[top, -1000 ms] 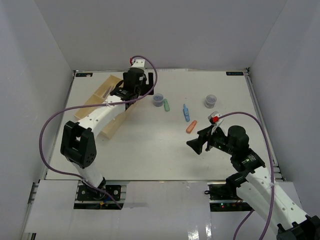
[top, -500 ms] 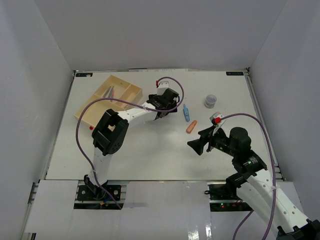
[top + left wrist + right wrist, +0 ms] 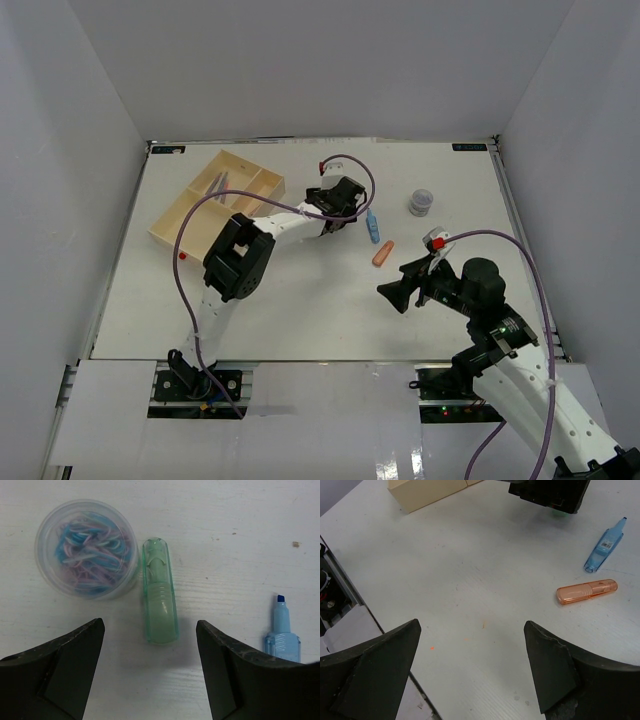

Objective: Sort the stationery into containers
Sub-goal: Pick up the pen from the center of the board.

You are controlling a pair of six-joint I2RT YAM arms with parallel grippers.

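Just over the green marker (image 3: 160,592), left hand (image 3: 149,628), jaws spread.

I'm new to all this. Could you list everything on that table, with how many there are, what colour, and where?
table: one, white, under everything
tray: one, cream, divided into compartments, far left of the table
pens: a few, thin, colours too small to tell, in a far compartment of the tray
jars: two, clear greyish; one holds blue and pink loops and sits beside the green marker, the other stands far right
green marker: one, lying flat mid-table
blue marker: one, right of the green one
orange marker: one, just nearer than the blue one
left gripper: black, open, straddling the green marker without touching it
right gripper: black, open, above bare table, near right
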